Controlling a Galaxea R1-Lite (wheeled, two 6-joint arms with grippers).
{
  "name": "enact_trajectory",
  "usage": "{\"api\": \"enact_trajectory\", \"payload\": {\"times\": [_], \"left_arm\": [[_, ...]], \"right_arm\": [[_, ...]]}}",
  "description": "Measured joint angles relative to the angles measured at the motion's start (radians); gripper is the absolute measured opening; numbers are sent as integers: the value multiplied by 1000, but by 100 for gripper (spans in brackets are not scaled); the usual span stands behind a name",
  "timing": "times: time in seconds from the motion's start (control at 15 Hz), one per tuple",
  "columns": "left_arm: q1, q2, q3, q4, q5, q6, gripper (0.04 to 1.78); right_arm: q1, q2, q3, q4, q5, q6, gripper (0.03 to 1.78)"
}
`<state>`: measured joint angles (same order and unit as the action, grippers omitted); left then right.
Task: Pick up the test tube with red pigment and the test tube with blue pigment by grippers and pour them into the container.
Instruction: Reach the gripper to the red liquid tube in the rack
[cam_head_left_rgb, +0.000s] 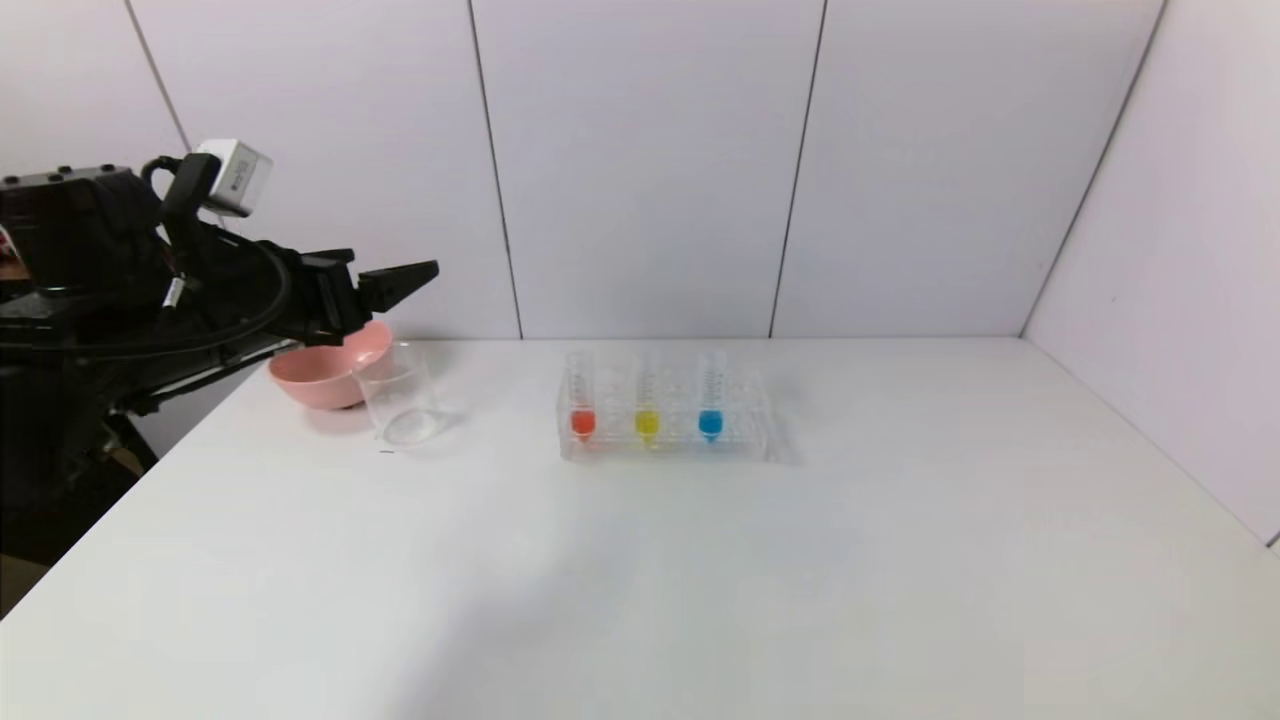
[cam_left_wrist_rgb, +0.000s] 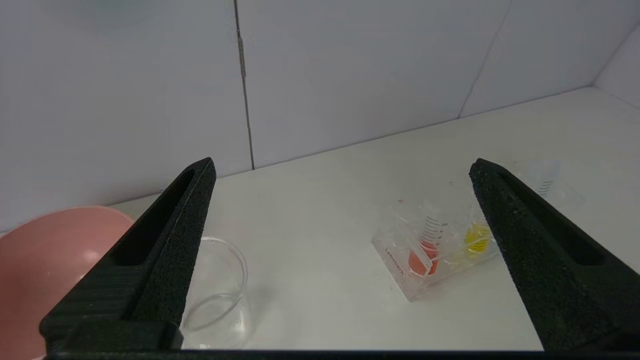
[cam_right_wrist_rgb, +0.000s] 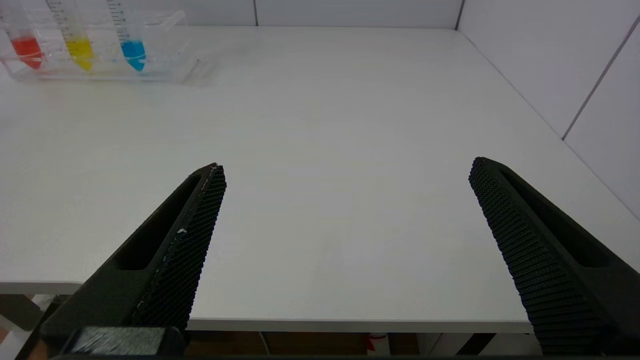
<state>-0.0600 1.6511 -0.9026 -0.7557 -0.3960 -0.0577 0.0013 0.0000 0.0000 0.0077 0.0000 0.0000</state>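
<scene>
White table: red tube and blue tube racked, beaker empty, my left gripper and right gripper both spread, nothing grasped — no pours done.

Open left hand above container

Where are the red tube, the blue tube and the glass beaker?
red tube (cam_head_left_rgb: 582, 421): head view, red liquid at its tip.
blue tube (cam_head_left_rgb: 710, 422): head view, blue liquid at its tip.
glass beaker (cam_head_left_rgb: 402, 398): head view, clear side wall.

White table: pink bowl far left, beaker just beside it, tube rack centre, apart.
</scene>
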Motion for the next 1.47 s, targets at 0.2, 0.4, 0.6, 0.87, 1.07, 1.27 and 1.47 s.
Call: {"api": "enact_trajectory", "payload": {"times": [0.2,0.4,0.6,0.87,1.07,1.27,1.47], "left_arm": [[-14,82,-12,-81,-73,3,178],[-24,132,1,-124,-159,13,178],[-27,155,17,-141,-256,17,178],[-41,207,29,-219,-343,62,178],[-68,272,34,-317,-354,91,178],[-90,332,26,-352,-386,95,178],[-95,373,7,-359,-438,96,178]], "right_arm": [[0,0,0,0,0,0,177],[0,0,0,0,0,0,177],[0,0,0,0,0,0,178],[0,0,0,0,0,0,177],[0,0,0,0,0,0,177],[0,0,0,0,0,0,177],[0,0,0,0,0,0,177]]}}
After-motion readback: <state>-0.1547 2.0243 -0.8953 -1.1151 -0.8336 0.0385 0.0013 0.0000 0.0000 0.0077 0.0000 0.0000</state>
